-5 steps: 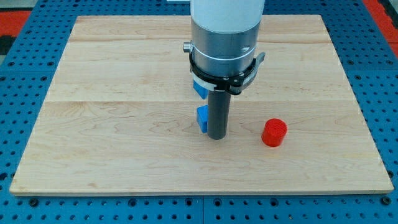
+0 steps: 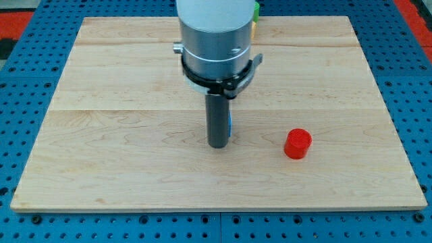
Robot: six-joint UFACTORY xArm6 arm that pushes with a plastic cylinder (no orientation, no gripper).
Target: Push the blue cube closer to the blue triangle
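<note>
My tip (image 2: 217, 145) rests on the wooden board (image 2: 101, 135) near its middle. Only a thin strip of a blue block (image 2: 229, 124) shows, right against the rod's right side. The rod hides the rest of it, so I cannot tell its shape. No second blue block shows; the arm's wide grey body covers the board just above the rod.
A red cylinder (image 2: 298, 144) stands to the right of the tip. A green block (image 2: 256, 9) and a yellow one (image 2: 253, 29) peek out beside the arm at the board's top edge. A blue pegboard (image 2: 27, 81) surrounds the board.
The arm and tip have moved to the view's left. The blue block that showed left of the rod now shows only as a strip on its right. The upper blue block is now hidden.
</note>
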